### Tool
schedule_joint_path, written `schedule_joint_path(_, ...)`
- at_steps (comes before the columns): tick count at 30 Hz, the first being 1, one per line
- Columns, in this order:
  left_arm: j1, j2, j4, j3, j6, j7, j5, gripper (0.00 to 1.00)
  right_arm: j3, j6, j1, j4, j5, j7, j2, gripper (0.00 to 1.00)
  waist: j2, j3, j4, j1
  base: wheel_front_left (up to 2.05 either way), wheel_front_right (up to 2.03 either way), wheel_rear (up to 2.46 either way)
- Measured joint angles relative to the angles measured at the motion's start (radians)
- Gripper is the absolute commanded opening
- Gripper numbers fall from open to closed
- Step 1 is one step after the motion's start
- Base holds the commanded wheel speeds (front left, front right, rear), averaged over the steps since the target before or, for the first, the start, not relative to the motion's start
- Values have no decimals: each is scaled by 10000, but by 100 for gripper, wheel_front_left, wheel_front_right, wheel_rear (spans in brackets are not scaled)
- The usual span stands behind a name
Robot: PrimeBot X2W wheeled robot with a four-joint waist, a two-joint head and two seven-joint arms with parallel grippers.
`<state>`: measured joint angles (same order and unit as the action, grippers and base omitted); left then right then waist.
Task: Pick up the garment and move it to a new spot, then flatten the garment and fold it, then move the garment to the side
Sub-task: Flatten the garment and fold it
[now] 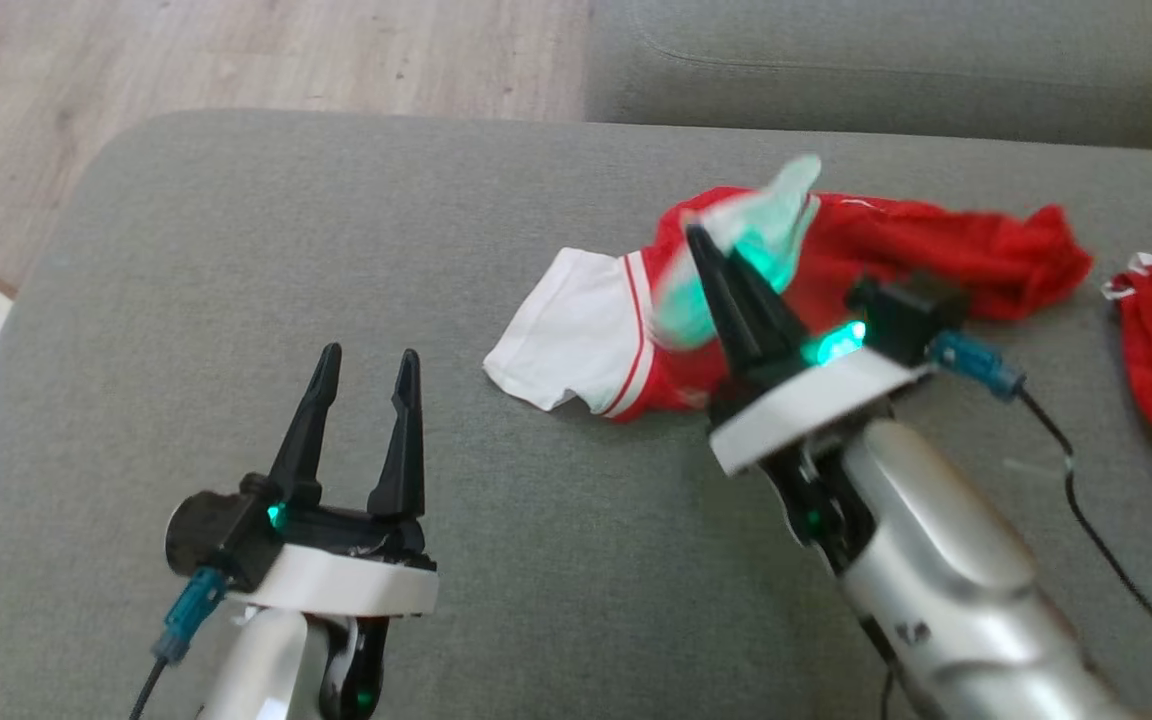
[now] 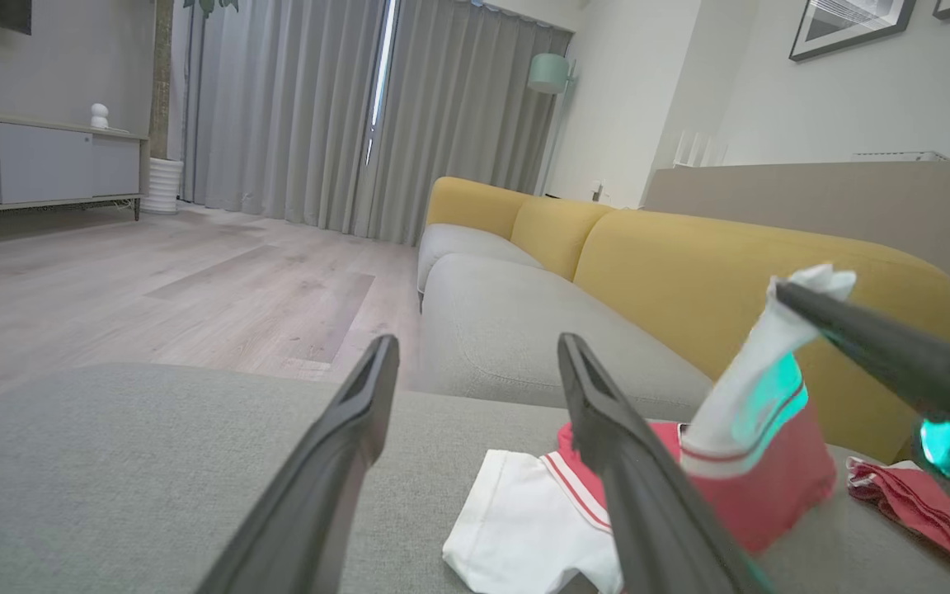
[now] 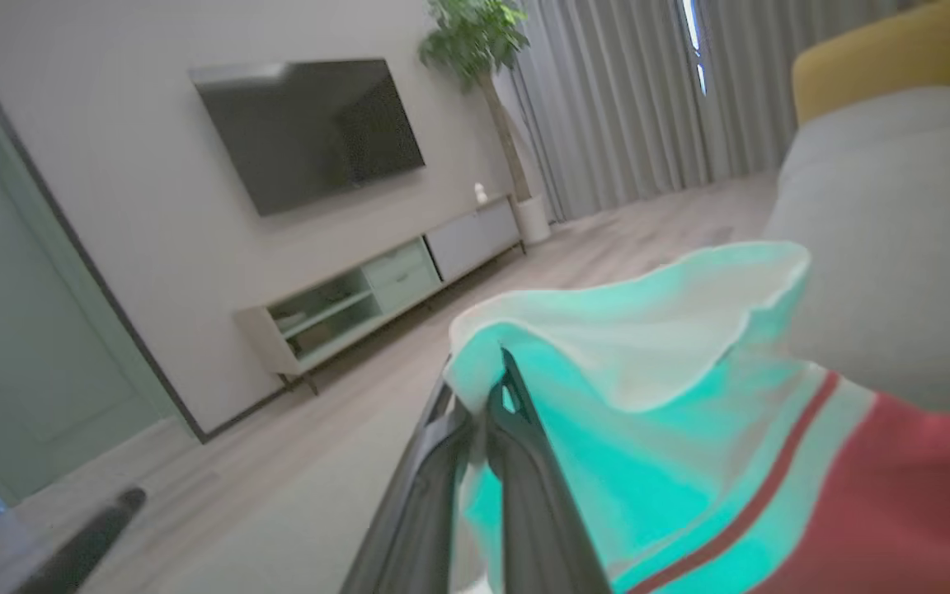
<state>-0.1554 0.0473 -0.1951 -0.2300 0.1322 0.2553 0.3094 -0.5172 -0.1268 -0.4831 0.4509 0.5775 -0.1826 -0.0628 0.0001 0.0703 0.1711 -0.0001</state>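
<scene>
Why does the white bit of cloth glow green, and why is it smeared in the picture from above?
Head view: the lifted white sleeve of the red-and-white fabric garment is motion-blurred, and the green lamp on the shut right gripper tints it. Right wrist view: same teal cast, close up; the background is soft. Left wrist view: sharper; the open left gripper looms large near the lens.

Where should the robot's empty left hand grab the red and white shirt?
Probably the white sleeve lying flat on the grey cushion, at its loose cuff edge. The open left hand is on that side, so it could come from the robot's left and above. The right hand is shut on the other sleeve, lifted, so both together could spread the shirt.
</scene>
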Motion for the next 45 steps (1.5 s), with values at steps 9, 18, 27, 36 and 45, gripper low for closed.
schedule_joint_path(9, 221, 0, -61, 12, 0, 0, -33, 100, -2600, 0, -1056, 351, 1248, -548, -36, 100, 0, -219, 591, 0, 0, 0, 0)
schedule_joint_path(18, 438, 2, -6, 397, 0, 2, -113, 100, -3018, 0, -698, 1427, 552, -194, -29, 100, 0, -305, 299, 0, 0, 0, 0)
schedule_joint_path(27, 440, 2, 119, 422, -2, 0, -113, 100, 445, 0, -106, 1639, -1801, -481, -374, 100, 0, -455, -539, 1, 0, 0, 0)
schedule_joint_path(36, 581, 2, 224, 552, -2, 2, -201, 100, 3377, 0, 2140, -40, -3718, -671, -288, 100, 0, -508, -1264, 0, 0, 0, 0)
schedule_joint_path(45, 628, 2, 219, 614, -2, 2, -201, 100, 3960, 0, 3300, -957, -3960, -673, 36, 100, 0, -351, -1738, 0, 0, 0, 0)
